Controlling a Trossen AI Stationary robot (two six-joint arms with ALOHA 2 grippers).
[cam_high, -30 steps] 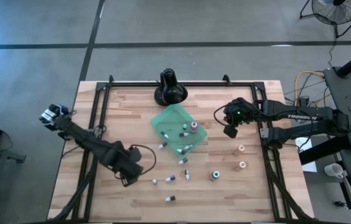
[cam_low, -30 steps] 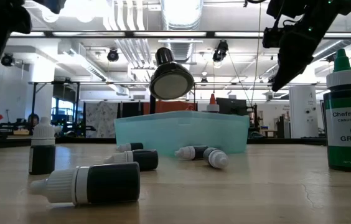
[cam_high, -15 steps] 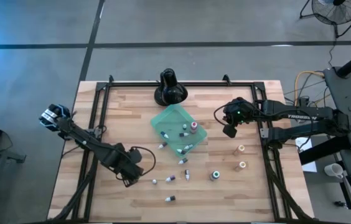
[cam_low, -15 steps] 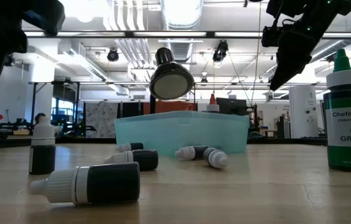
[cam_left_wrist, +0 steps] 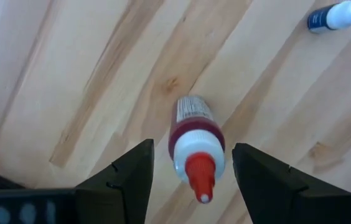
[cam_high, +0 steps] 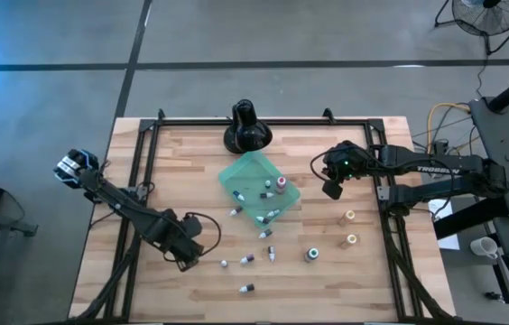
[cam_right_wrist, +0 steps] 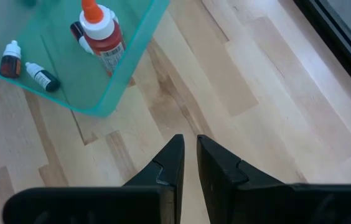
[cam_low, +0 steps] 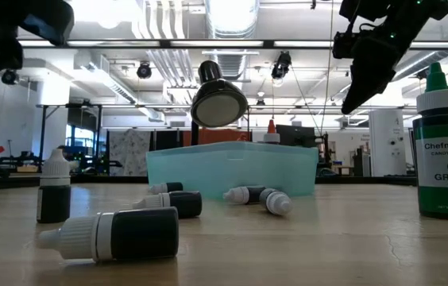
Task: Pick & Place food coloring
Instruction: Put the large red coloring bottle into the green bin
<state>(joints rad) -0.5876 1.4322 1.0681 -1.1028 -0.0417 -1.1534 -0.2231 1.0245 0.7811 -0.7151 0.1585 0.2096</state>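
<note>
A red food coloring bottle (cam_left_wrist: 195, 134) with a white collar and red tip stands upright on the wood. My left gripper (cam_left_wrist: 193, 148) points down over it, open, one finger on each side, not touching; in the high view the gripper (cam_high: 185, 255) hides the bottle. The teal tray (cam_high: 247, 171) holds a taller red bottle (cam_right_wrist: 102, 37) and some small ones. Several small bottles (cam_high: 246, 259) lie loose near the table's front. My right gripper (cam_high: 332, 190) hovers shut just right of the tray, holding nothing.
A black round-based stand (cam_high: 245, 126) is behind the tray. A green bottle (cam_high: 310, 255) and two orange ones (cam_high: 350, 217) stand at the right front. Dark rails (cam_high: 137, 194) run along the table's sides. Bare wood lies left of my left gripper.
My left gripper has sunk a little toward the red bottle, still open. The bottles and tray have stayed put.
</note>
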